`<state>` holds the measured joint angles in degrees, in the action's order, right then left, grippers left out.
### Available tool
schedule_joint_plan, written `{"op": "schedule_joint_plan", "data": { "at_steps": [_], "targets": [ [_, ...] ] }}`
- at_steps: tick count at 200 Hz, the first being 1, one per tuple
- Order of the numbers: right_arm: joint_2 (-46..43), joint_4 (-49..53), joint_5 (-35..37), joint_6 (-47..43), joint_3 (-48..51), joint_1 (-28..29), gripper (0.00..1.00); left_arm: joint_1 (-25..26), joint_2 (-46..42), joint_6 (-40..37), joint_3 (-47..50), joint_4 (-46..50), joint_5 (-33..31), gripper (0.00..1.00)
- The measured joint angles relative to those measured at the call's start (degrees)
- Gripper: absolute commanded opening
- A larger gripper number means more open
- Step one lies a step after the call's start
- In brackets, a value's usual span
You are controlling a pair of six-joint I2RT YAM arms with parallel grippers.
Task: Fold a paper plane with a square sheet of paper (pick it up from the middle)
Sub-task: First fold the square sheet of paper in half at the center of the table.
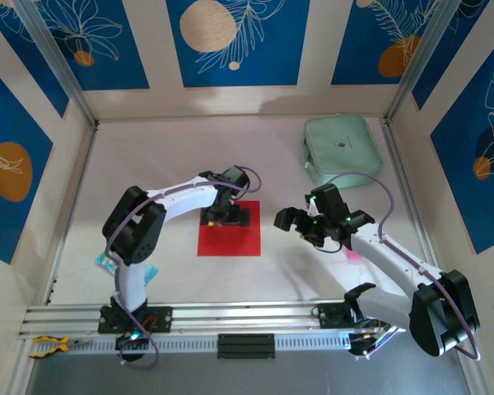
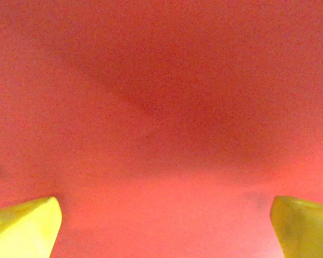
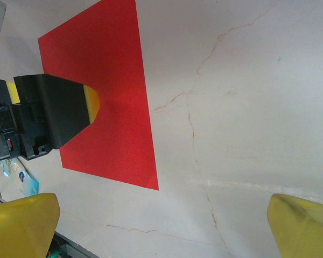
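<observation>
The pale marble-look table [image 1: 173, 148] takes up most of the top view, boxed in by blue flower-print walls. The two white arms reach in from the near edge, the left arm [image 1: 160, 206] bent over toward the middle and the right arm [image 1: 395, 263] angled in from the right side. A mint-green pouch [image 1: 342, 150] sits at the far right corner, well apart from everything else. The square sheet of paper [image 1: 230, 240] lies flat and unfolded in the middle of the table, no creases that I can see. The left gripper [image 1: 226, 218] is over the sheet's far part, and from its own wrist view its yellow fingertips [image 2: 27, 228] stand wide apart with red paper [image 2: 161, 107] all across the frame. It's really close to the paper, but I can't tell if it actually touches. The right gripper [image 1: 295, 220] hangs just off the sheet's right side over bare table [image 3: 247, 107], jaws spread wide too, holding nothing. Its camera catches the red sheet [image 3: 118, 107] and the left gripper's black finger with the yellow pad [image 3: 59, 115] over it. A small blue-and-white packet [image 1: 105, 263] lies by the left arm's base
</observation>
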<state>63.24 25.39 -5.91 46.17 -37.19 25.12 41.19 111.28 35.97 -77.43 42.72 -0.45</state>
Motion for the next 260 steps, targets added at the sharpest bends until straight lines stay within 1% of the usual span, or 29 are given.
{"op": "schedule_joint_plan", "data": {
  "at_steps": [79,206,260],
  "targets": [
    [0.11,0.37,0.04,0.00,0.00,0.00,0.99,0.35,1.75,0.15,-0.90,0.20,-0.48,1.00],
    [0.11,1.29,0.81,0.00,-0.33,0.00,0.99,2.23,3.32,2.01,-4.79,4.52,-5.64,1.00],
    [0.11,1.29,0.81,0.00,-0.31,0.00,0.99,2.25,3.32,3.28,-4.98,4.87,-5.49,1.00]
  ]
}}
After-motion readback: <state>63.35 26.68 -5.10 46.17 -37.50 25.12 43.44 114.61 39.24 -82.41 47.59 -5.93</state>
